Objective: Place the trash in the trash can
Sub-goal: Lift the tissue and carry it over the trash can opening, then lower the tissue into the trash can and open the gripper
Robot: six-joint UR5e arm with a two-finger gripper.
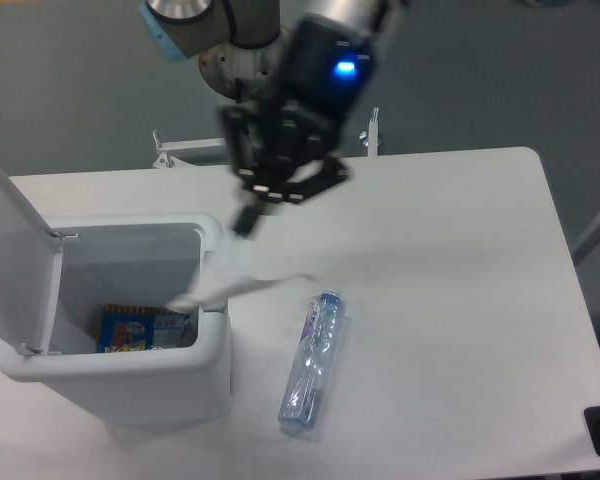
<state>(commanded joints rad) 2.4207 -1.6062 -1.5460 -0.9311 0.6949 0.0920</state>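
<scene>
the gripper (pixel 248 215) hangs over the right rim of the open bin (pixel 212 350), a blurry white paper (pixel 242 283) just below it; i cannot tell if its fingers pinch it. a squashed bottle (pixel 314 362) lies on the table (pixel 450 300) right of the bin. a snack packet (pixel 128 329) sits inside.

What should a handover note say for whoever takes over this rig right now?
Gripper: above the trash can's right rim, motion-blurred; shut.
Trash can: lid up, a blue-and-orange packet inside.
White paper: blurred streak at the can's right rim, not clearly inside yet.
Clear plastic bottle: lying on the table, right of the can.
Left: confirm the paper, then bin the bottle.
</scene>
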